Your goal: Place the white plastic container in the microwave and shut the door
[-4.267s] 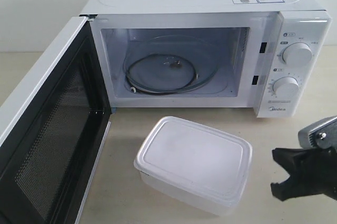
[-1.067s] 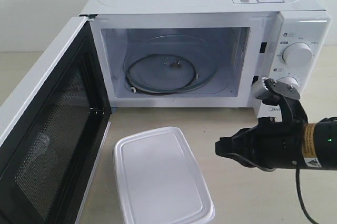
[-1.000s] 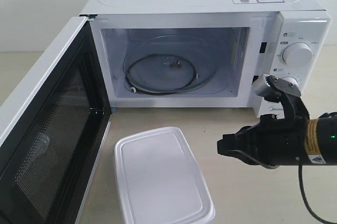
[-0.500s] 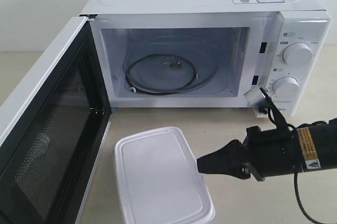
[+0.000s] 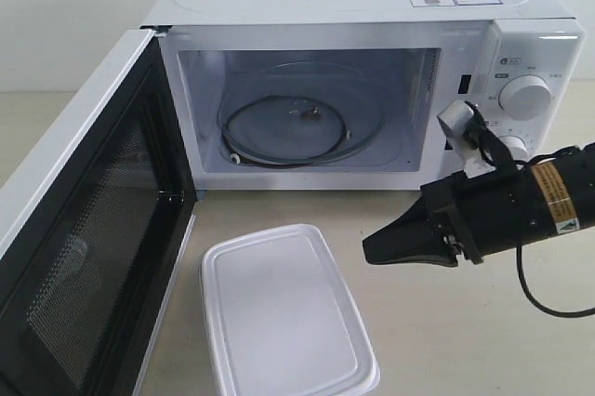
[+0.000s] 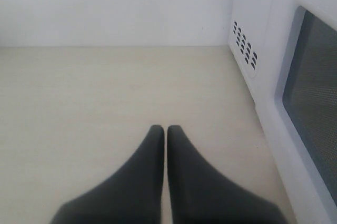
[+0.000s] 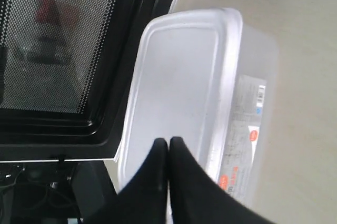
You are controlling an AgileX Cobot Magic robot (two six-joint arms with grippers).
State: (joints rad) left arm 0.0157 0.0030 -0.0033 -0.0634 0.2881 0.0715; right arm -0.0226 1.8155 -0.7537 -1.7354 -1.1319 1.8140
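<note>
The white plastic container (image 5: 284, 317) lies lidded on the table before the microwave (image 5: 372, 71), whose door (image 5: 79, 247) hangs wide open on the left, black mesh facing inward. The glass turntable (image 5: 293, 126) has a coiled dark cable on it. My right gripper (image 5: 367, 252) hovers shut and empty just right of the container, pointing at it. In the right wrist view the shut gripper (image 7: 168, 142) overlaps the container (image 7: 184, 82), label side showing, beside the door (image 7: 68, 50). My left gripper (image 6: 166, 129) is shut over bare table beside the microwave's outer wall (image 6: 258, 40).
The microwave's two round dials (image 5: 525, 96) sit behind my right arm. Pale tabletop (image 5: 465, 340) stretches to the right of the container. A white wall (image 6: 116, 8) stands behind the table.
My right gripper, shut throughout, swung in toward the container's right side, then lifted and drew back slightly right. Compared with several seconds ago, the container lies turned, nearer the door.
</note>
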